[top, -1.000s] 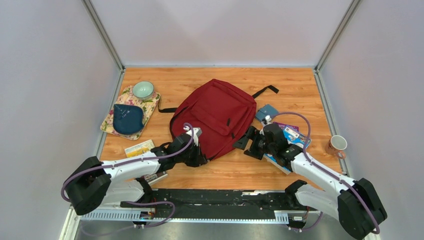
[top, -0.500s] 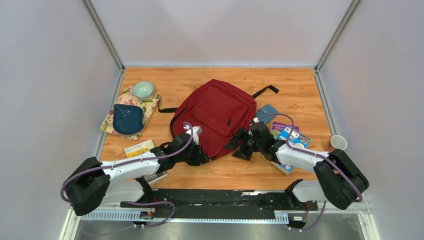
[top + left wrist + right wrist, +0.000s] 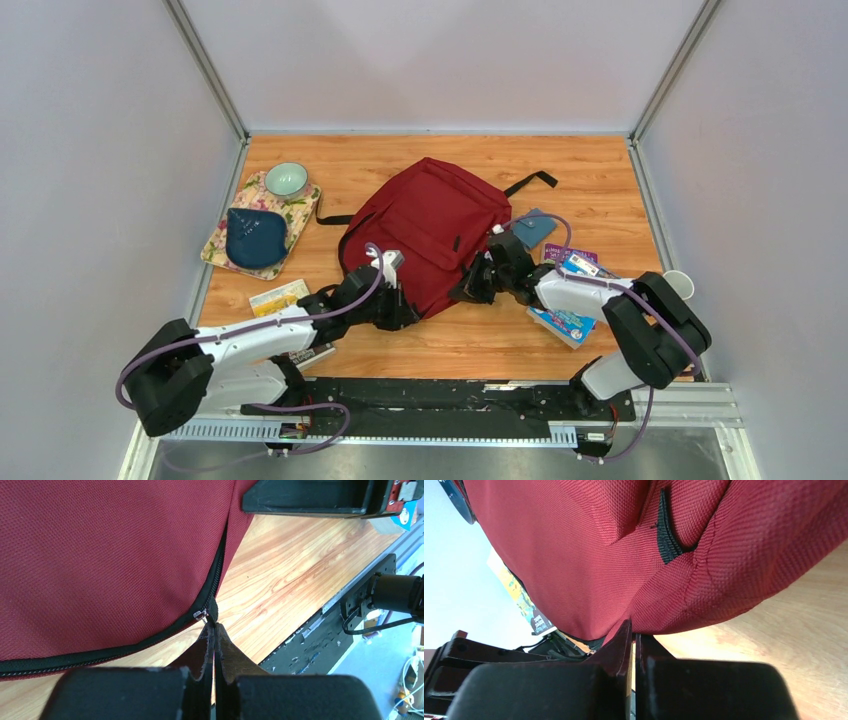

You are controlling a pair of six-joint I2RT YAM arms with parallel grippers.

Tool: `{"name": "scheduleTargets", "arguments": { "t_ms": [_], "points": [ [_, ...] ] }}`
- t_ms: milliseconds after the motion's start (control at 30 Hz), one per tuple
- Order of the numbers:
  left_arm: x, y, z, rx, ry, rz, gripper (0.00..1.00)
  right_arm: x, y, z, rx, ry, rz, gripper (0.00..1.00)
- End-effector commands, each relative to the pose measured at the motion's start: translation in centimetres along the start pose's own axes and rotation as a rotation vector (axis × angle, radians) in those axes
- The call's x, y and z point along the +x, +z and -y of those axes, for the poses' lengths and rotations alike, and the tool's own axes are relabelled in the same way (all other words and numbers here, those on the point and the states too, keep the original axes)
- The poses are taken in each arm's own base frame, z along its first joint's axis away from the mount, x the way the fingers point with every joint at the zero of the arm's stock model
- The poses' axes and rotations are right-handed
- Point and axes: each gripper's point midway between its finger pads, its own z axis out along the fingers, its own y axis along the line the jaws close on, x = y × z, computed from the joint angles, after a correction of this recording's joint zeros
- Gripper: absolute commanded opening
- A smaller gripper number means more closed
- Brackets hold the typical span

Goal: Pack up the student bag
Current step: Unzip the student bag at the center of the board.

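Student bag (image 3: 425, 225) flat, long axis diagonal from near-left to far-right.

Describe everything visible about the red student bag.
The student bag is dark red woven fabric with black zippers, black straps trailing from its far side, and a small black tab on the front. It lies flat on the wooden table, and the zipper looks closed where it is visible. The left gripper is pinched shut at the zipper's end. The right gripper is pinched shut on its near right edge.
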Motion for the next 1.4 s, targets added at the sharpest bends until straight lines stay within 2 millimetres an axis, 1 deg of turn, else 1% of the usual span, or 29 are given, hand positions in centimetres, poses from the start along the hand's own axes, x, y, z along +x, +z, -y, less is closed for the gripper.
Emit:
{"name": "scheduleTargets", "arguments": {
  "t_ms": [0, 100, 133, 167, 233, 267, 300, 367, 400, 467, 500, 533, 600, 667, 700, 867, 1000, 1033, 1133, 1300, 1367],
  "points": [
    [-0.5, -0.6, 0.0, -0.002, 0.012, 0.042, 0.0, -0.5, 0.0, -0.7, -0.025, -0.065, 0.018, 0.0],
    [-0.5, -0.6, -0.6, -0.025, -0.003, 0.055, 0.0, 0.1, 0.0, -0.4, -0.04, -0.058, 0.005, 0.0],
    [-0.6, -0.6, -0.6, -0.03, -0.004, 0.059, 0.02, 0.3, 0.0, -0.3, -0.043, -0.056, -0.001, 0.0],
    [-0.5, -0.5, -0.8, -0.037, -0.01, 0.058, 0.07, 0.5, 0.1, -0.1, -0.044, -0.055, -0.009, 0.0],
    [-0.6, -0.3, -1.1, -0.054, -0.016, 0.065, 0.11, 0.7, 0.1, -0.1, -0.047, -0.053, -0.012, 0.0],
    [-0.6, -0.2, -1.2, -0.059, -0.023, 0.066, 0.17, 1.0, 0.1, 0.1, -0.044, -0.055, -0.017, 0.0],
    [-0.6, -0.2, -1.4, -0.068, -0.026, 0.07, 0.2, 0.9, 0.1, 0.0, -0.049, -0.054, -0.015, 0.0],
    [-0.7, 0.0, -1.5, -0.072, -0.035, 0.075, 0.24, 1.2, 0.0, 0.0, -0.052, -0.057, -0.016, 0.0],
    [-0.8, 0.0, -1.5, -0.074, -0.04, 0.079, 0.27, 1.2, 0.0, 0.0, -0.051, -0.056, -0.015, 0.0],
    [-0.7, 0.1, -1.6, -0.076, -0.05, 0.084, 0.3, 1.2, 0.0, 0.0, -0.055, -0.058, -0.014, 0.0],
    [-0.7, 0.1, -1.8, -0.081, -0.053, 0.087, 0.34, 1.3, 0.0, 0.1, -0.054, -0.058, -0.015, 0.0],
    [-0.6, 0.1, -1.9, -0.086, -0.058, 0.086, 0.37, 1.3, 0.0, 0.1, -0.054, -0.059, -0.015, 0.0],
    [-0.6, 0.1, -2.0, -0.084, -0.07, 0.091, 0.38, 1.4, 0.1, 0.2, -0.053, -0.058, -0.018, 0.0],
    [-0.3, 0.1, -2.1, -0.085, -0.084, 0.089, 0.43, 1.4, 0.1, 0.1, -0.058, -0.058, -0.016, 0.0],
    [-0.7, 0.1, -2.3, -0.097, -0.088, 0.11, 0.43, 1.5, 0.1, 0.1, -0.059, -0.061, -0.018, 0.0],
    [-0.8, 0.2, -2.8, -0.119, -0.116, 0.129, 0.47, 1.4, 0.2, 0.0, -0.065, -0.061, -0.021, 0.0],
    [-1.1, 0.3, -2.5, -0.11, -0.131, 0.138, 0.49, 1.5, 0.1, 0.0, -0.065, -0.065, -0.02, 0.0],
    [-1.3, 0.3, -2.3, -0.102, -0.138, 0.144, 0.52, 1.5, 0.2, 0.0, -0.065, -0.067, -0.02, 0.0],
    [-1.4, 0.5, -2.0, -0.093, -0.153, 0.144, 0.54, 1.7, 0.3, 0.0, -0.063, -0.075, -0.022, 0.0],
    [-1.2, 0.9, -1.9, -0.103, -0.178, 0.119, 0.54, 1.9, 0.5, 0.2, -0.06, -0.071, -0.025, 0.0],
    [-0.9, 1.0, -2.1, -0.111, -0.192, 0.112, 0.5, 2.0, 0.5, 0.1, -0.063, -0.078, -0.029, 0.0]
  ]
}}
